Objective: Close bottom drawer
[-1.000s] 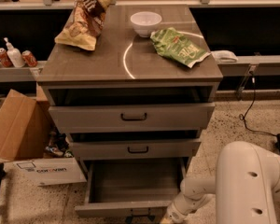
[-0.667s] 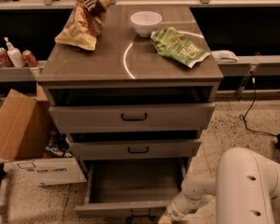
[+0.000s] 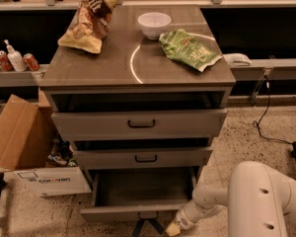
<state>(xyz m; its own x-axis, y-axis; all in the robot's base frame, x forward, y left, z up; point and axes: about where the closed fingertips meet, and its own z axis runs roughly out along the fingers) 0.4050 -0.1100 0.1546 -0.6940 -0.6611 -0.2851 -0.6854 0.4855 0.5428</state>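
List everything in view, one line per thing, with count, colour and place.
cabinet: one, grey wood-grain, centre
bottom drawer: one, grey, lowest, pulled open
middle drawer: one, grey, partly open
top drawer: one, grey, partly open
brown chip bag: one, cabinet top, left
bowl: one, white, cabinet top, back
green chip bag: one, cabinet top, right
cardboard box: one, brown, floor, left
cans: two, red, left shelf
arm: one, white, lower right
gripper: one, at the bottom drawer's front

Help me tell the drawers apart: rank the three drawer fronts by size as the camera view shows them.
1. top drawer
2. middle drawer
3. bottom drawer, open, front seen steeply.
The gripper sits by its front's right end.
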